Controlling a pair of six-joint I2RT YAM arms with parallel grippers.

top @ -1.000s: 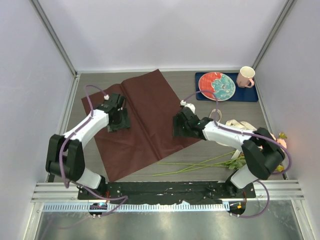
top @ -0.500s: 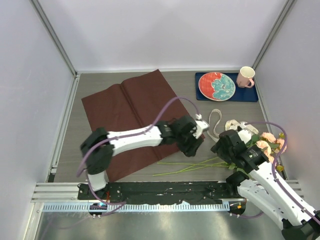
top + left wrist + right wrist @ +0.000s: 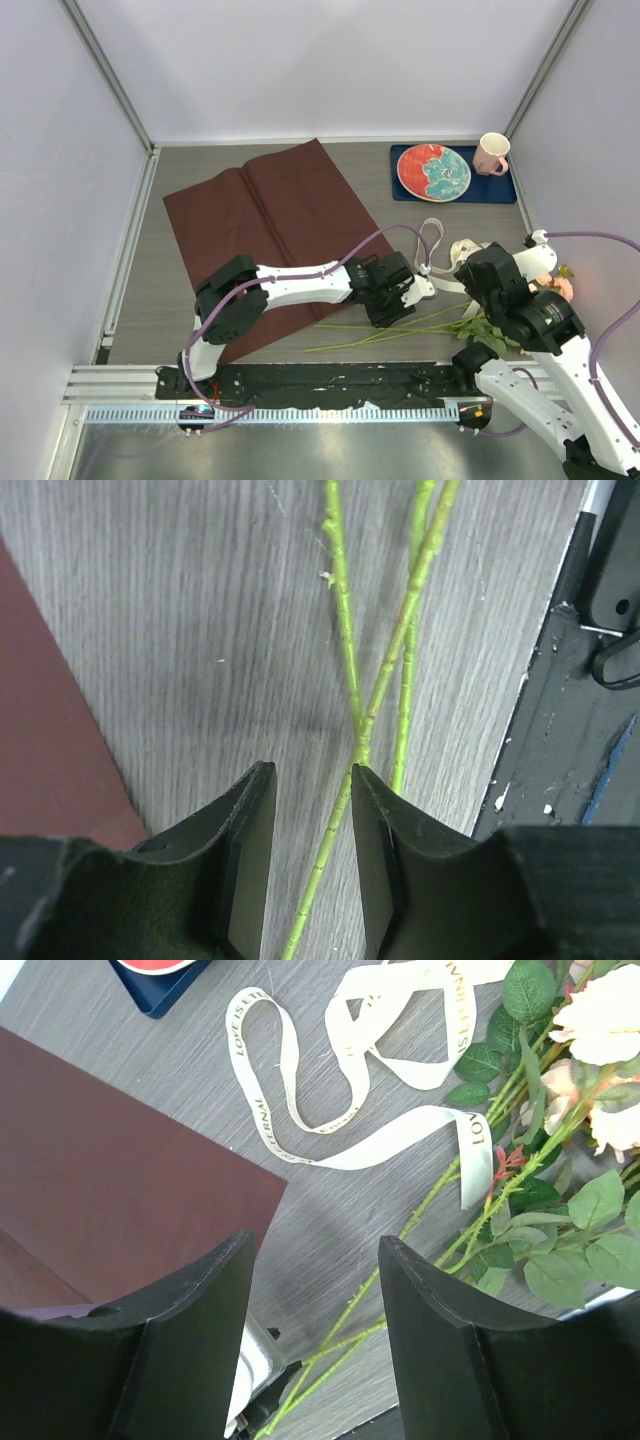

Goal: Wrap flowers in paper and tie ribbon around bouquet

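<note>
step: get flowers onto paper, as I judge it
flowers: off paper, past its near-right edge; stems are the end nearest paper
ribbon: loose on table, right of paper, not on it
left gripper: low over stems just off paper's corner, jaws narrowly parted, one stem in the gap, not pinched yet
right gripper: about half open, empty, above stems and ribbon, right of paper
how: gather all stems, not one; clamp gently since thin stems slip or kink; drag bunch diagonally onto paper
risk: snagging ribbon, rucking paper edge
</note>
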